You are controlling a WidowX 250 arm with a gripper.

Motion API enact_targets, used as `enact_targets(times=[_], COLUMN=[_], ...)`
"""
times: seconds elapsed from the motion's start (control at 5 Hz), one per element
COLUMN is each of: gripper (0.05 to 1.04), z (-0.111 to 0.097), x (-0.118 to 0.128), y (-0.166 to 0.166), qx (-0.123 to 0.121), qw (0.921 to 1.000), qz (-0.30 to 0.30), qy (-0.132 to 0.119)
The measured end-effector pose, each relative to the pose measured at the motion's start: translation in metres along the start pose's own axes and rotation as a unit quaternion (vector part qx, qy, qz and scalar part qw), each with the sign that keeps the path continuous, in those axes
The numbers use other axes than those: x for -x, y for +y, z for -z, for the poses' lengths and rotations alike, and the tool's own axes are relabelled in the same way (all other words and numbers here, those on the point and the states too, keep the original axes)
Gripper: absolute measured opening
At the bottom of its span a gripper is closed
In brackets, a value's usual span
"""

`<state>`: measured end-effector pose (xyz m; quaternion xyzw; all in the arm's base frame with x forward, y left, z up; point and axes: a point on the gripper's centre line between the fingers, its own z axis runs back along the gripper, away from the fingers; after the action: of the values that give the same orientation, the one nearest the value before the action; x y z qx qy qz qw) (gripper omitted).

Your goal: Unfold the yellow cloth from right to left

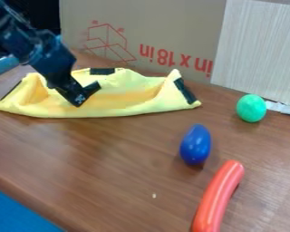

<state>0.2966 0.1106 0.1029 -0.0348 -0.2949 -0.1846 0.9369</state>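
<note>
Hand (pixel 89 94) hangs at the yellow cloth (pixel 126 99); blue toy (pixel 195 144) lies apart.

The camera stands above the table (pixel 111 158) and looks down at a slant across it, facing the upright cardboard (pixel 171 27) at the back, close enough that the tabletop runs out of view at left, right and bottom.

Rumpled yellow fabric cloth (pixel 132 108) on brown wood-grain tabletop (pixel 99 158), flat tan cardboard (pixel 166 25) behind — green plastic ovoid (pixel 251 108) to right, blue plastic ovoid (pixel 195 144) nearer, curved red plastic rod (pixel 217 197) frontmost
</note>
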Motion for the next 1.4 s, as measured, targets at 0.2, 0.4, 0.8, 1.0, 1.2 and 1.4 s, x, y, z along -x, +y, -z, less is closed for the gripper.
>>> enact_targets(times=[0.2, 0.4, 0.8, 1.0, 1.2, 1.4], gripper=[0.068, 0.068, 0.068, 0.068, 0.068, 0.068], z=[-0.024, -0.029, -0.027, -0.021, -0.012, -0.005], x=[0.000, 0.006, 0.012, 0.026, 0.042, 0.048], y=[-0.002, -0.012, -0.037, -0.056, -0.076, -0.089], qx=[-0.004, 0.009, -0.001, -0.008, -0.019, -0.030], qw=[0.9999, 0.9989, 0.9961, 0.9959, 0.9957, 0.9953], qz=[-0.012, -0.023, -0.002, 0.025, 0.041, 0.043], qy=[-0.007, 0.039, 0.089, 0.087, 0.081, 0.081])
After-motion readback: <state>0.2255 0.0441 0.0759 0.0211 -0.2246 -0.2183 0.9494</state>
